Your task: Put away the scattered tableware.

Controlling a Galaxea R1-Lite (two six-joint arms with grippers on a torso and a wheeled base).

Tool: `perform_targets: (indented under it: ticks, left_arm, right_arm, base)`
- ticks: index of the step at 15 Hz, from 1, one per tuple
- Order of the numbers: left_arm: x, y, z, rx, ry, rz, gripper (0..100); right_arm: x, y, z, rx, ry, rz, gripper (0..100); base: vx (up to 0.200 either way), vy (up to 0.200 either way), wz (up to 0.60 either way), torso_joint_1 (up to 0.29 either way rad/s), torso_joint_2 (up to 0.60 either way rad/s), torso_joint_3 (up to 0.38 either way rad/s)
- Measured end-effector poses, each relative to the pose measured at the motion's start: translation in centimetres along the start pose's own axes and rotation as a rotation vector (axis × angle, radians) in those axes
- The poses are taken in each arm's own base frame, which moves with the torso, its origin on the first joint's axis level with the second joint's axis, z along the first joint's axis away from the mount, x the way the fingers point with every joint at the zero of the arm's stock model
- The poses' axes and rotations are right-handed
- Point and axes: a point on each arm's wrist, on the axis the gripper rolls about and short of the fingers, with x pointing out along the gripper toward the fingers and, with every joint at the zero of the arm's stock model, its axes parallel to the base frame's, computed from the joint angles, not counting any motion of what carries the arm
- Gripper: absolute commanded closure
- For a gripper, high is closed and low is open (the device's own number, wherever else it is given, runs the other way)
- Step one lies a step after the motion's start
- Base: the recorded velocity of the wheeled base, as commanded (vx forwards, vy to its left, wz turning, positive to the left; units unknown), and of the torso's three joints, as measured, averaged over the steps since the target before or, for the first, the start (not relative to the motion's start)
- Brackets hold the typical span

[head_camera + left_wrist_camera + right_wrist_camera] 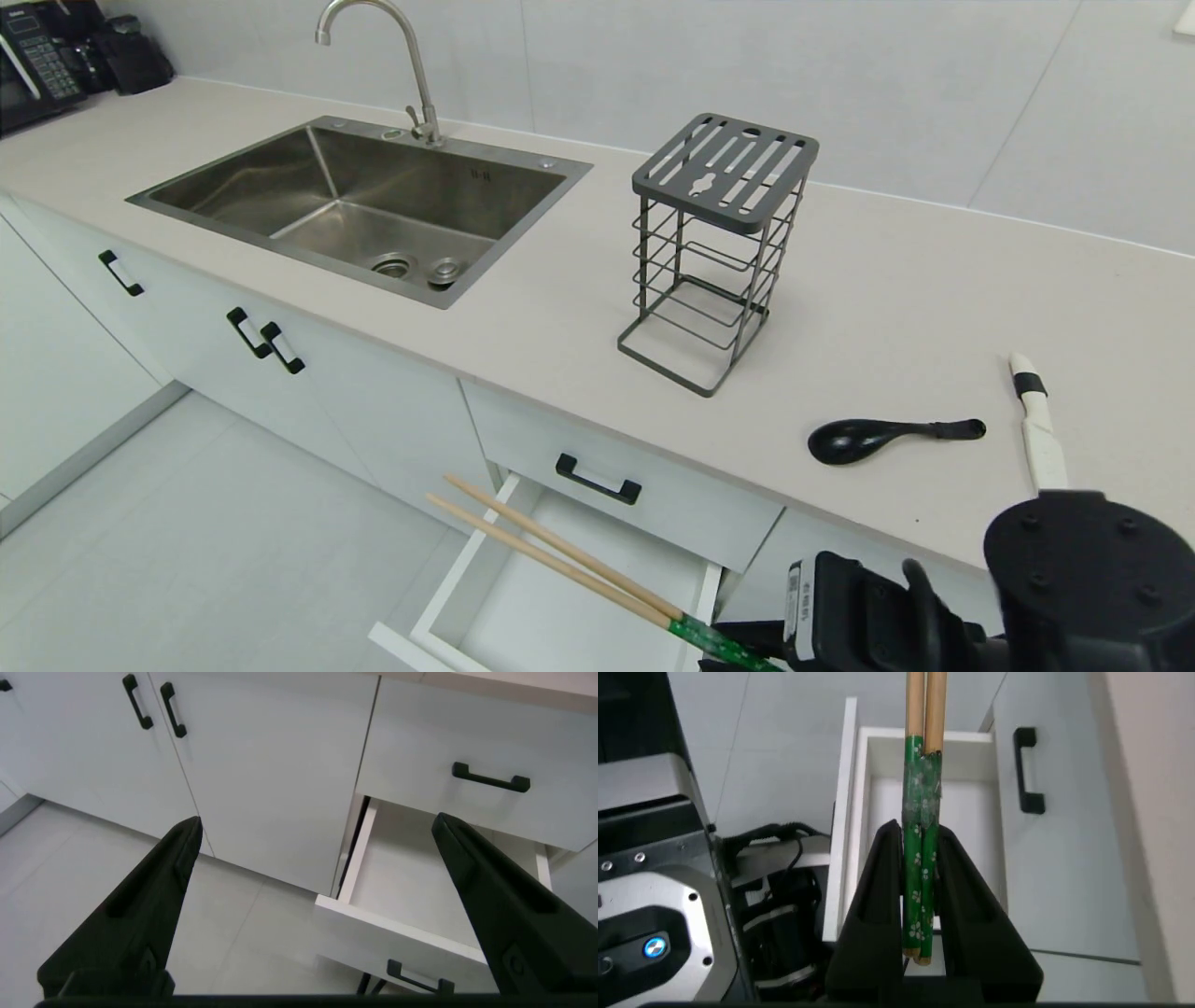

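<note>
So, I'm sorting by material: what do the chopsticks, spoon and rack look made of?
Chopsticks: likely wood or bamboo, matte tan shafts, green patterned ends.
Spoon: glossy black, highlights suggest plastic or ceramic.
Rack: thin dark-grey wires, matte, probably coated metal.

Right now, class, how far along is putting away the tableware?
Done: the white lower drawer stands open; nothing lies in its visible part. In hand: the right gripper holds the green-ended wooden chopsticks over it. Left: the black spoon and the white black-banded utensil lie on the beige counter.
</note>
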Motion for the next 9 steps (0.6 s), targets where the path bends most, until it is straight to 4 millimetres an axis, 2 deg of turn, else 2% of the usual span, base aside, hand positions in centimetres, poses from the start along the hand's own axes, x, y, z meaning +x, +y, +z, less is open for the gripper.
perform_targets:
  ticks: [3, 5, 9]
  left_arm:
    - [0.0, 0.0, 0.0, 0.000, 0.000, 0.000, 0]
    - [0.0, 0.0, 0.0, 0.000, 0.000, 0.000, 0]
    - [0.0, 0.0, 0.0, 0.000, 0.000, 0.000, 0]
  right_arm:
    - [1.0, 0.1, -0.3, 0.005, 0.044, 0.020, 100]
    - [2.0, -0.1, 0.3, 0.005, 0.041, 0.026, 100]
    - [3.1, 0.1, 0.6, 0.006, 0.058, 0.040, 100]
  base:
    - [0.000, 0.000, 0.00, 0.000, 0.00, 0.000]
    - [0.000, 0.000, 0.00, 0.000, 0.00, 0.000]
    - [0.000, 0.000, 0.00, -0.150, 0.30, 0.146]
